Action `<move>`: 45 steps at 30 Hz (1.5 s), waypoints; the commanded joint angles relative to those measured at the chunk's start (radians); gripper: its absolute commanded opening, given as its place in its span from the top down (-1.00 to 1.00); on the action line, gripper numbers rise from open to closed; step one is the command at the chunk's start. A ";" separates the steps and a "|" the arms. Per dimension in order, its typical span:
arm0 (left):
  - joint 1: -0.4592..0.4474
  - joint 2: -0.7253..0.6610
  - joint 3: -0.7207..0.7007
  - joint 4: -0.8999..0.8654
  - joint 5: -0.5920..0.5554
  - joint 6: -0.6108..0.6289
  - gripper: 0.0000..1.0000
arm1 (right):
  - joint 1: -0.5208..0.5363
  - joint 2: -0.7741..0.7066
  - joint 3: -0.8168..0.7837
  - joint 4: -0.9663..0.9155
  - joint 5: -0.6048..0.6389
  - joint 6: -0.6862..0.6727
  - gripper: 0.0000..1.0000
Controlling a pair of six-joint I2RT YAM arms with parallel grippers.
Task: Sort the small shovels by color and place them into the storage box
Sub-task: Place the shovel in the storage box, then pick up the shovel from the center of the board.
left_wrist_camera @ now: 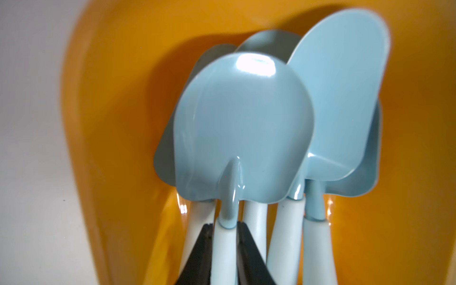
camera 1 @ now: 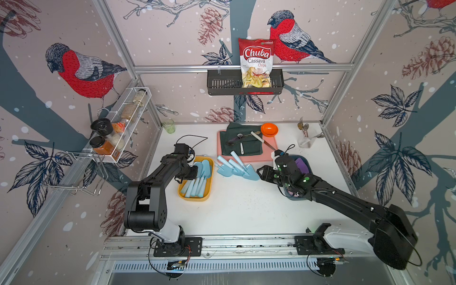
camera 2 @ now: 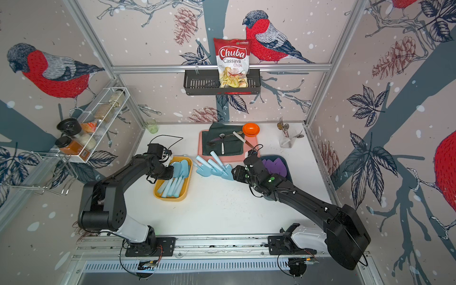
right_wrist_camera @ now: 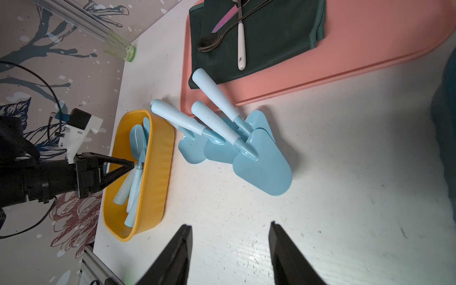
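Observation:
Several light blue shovels lie in the yellow storage box [camera 1: 195, 198] [right_wrist_camera: 158, 172]. My left gripper [left_wrist_camera: 224, 225] [camera 1: 196, 172] is inside the box, opening around the handle of one light blue shovel [left_wrist_camera: 241, 128] that rests on top of the others. Four more light blue shovels [camera 1: 237, 167] [right_wrist_camera: 261, 167] lie fanned out on the white table beside the box. My right gripper [right_wrist_camera: 230, 225] [camera 1: 260, 171] stands open just right of them, holding nothing. Purple shovels [camera 2: 276, 167] lie in a dark blue box [camera 2: 283, 160], partly hidden under the right arm.
Behind the loose shovels sits a pink tray [camera 1: 266, 155] with a dark green cloth [camera 1: 246, 143], metal spoons and a white-handled knife [camera 1: 257, 138]. An orange bowl [camera 1: 269, 129], a green glass [camera 1: 169, 126] and a clear cup of spoons [camera 1: 306, 140] stand along the back.

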 commanded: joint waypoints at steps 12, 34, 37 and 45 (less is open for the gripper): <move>0.000 -0.267 -0.026 0.077 0.176 -0.024 0.19 | 0.027 0.076 0.045 0.003 0.006 -0.007 -0.09; 0.000 -0.317 -0.053 -0.014 0.577 0.638 0.16 | 0.116 0.265 0.202 -0.036 0.074 -0.163 -0.04; -0.004 -0.288 -0.027 -0.124 0.644 0.928 0.10 | 0.116 0.269 0.205 -0.029 0.073 -0.167 -0.04; -0.065 -0.064 0.249 -0.321 0.560 1.334 0.00 | 0.118 0.243 0.184 -0.038 0.088 -0.168 -0.04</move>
